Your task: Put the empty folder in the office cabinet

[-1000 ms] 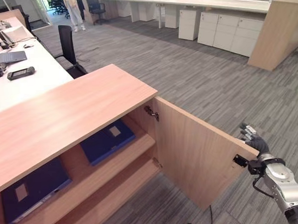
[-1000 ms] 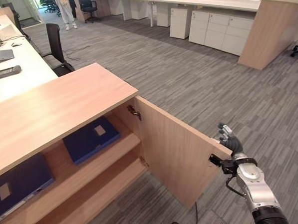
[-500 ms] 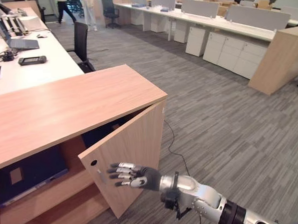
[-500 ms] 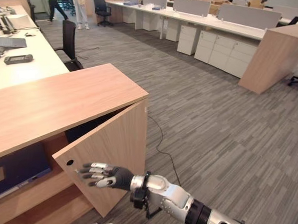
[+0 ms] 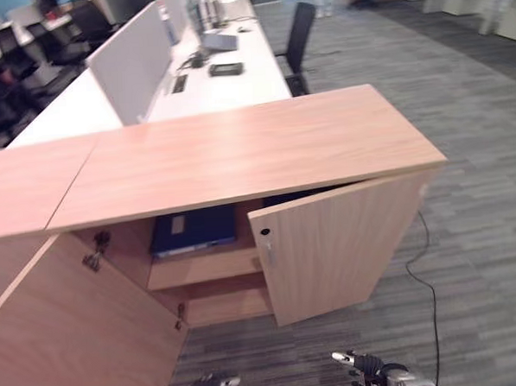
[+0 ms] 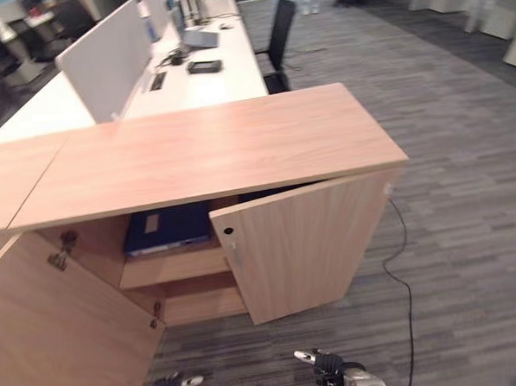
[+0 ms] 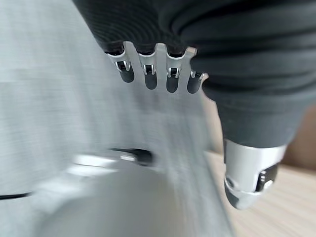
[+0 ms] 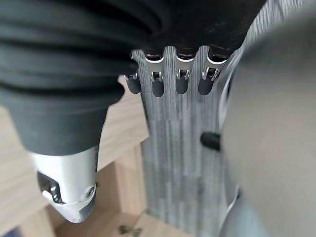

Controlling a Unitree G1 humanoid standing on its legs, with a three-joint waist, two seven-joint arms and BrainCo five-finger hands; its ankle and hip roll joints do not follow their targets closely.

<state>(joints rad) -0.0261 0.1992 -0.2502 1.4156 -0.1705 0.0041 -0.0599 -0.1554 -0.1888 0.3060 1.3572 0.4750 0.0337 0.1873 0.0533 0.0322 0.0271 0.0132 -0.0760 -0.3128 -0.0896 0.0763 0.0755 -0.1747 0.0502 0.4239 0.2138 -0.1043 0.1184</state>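
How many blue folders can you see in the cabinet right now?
1. A blue folder lies flat on the upper shelf, in the gap between the two open doors. The right door, partly closed, hides the shelf behind it, so another folder may sit there.

An open-plan office: long white desks [image 5: 226, 86] with dividers [image 5: 130, 61], swivel chairs [image 5: 297, 35]; grey carpet [image 5: 480, 138].

Folder [image 5: 193, 230]: dark blue, flat, with a pale label patch on its cover (print too small to tell).
Folder pose: lying flat on the upper shelf [image 5: 206, 267], partly shaded under the top.
Office cabinet [image 5: 238, 151]: light wood, low, with a long flat top.
Right door [image 5: 339, 249]: partly ajar, a small dark hole near its upper free corner.
Left door [image 5: 66, 333]: swung wide open (hinges visible inside).
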